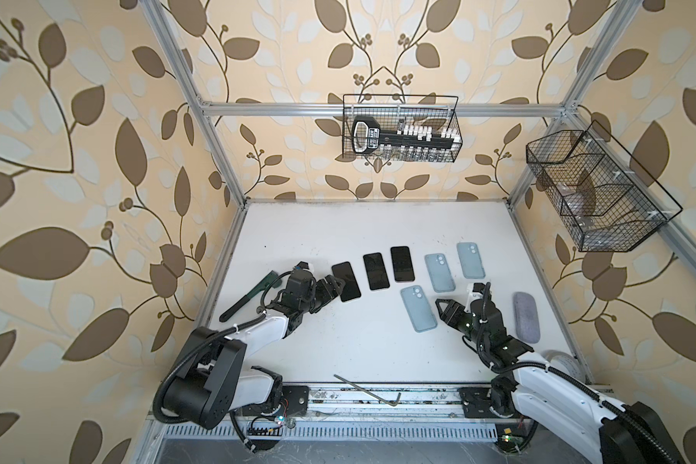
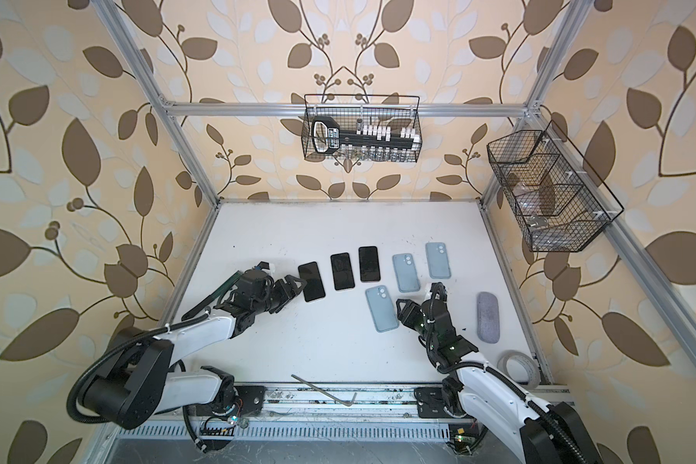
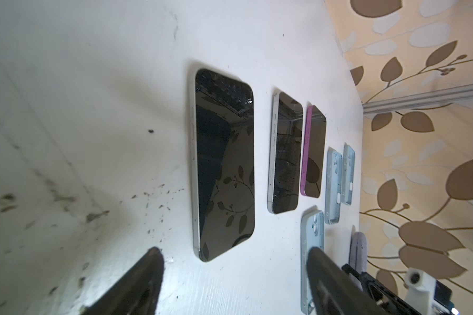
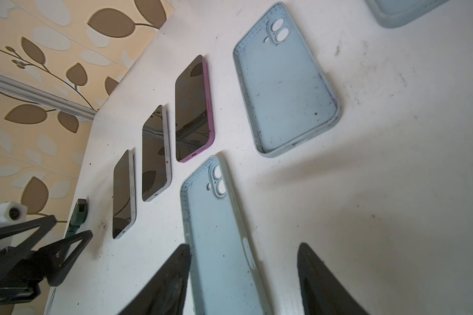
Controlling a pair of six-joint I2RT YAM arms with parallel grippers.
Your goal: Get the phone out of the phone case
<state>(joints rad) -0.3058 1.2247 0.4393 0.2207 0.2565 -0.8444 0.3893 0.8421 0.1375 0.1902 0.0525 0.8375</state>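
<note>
Three phones lie screen up in a row on the white table: the nearest (image 1: 345,282) (image 3: 224,163), a middle one (image 1: 376,271) and a purple-edged one (image 1: 402,264) (image 4: 193,111). To their right lie three empty light-blue phone cases, inside up (image 1: 418,308) (image 1: 439,272) (image 1: 470,260). My left gripper (image 1: 334,286) (image 3: 235,252) is open just short of the nearest phone's end, with nothing between its fingers. My right gripper (image 1: 443,311) (image 4: 244,246) is open at the right side of the closest case (image 4: 216,231). One finger sits at that case's edge, and it holds nothing.
A grey pouch (image 1: 526,317) lies at the right edge, with a tape roll (image 1: 561,361) in front of it. A green-handled tool (image 1: 250,295) lies at the left edge and a bent metal rod (image 1: 366,387) on the front rail. Wire baskets (image 1: 400,128) (image 1: 595,193) hang on the frame.
</note>
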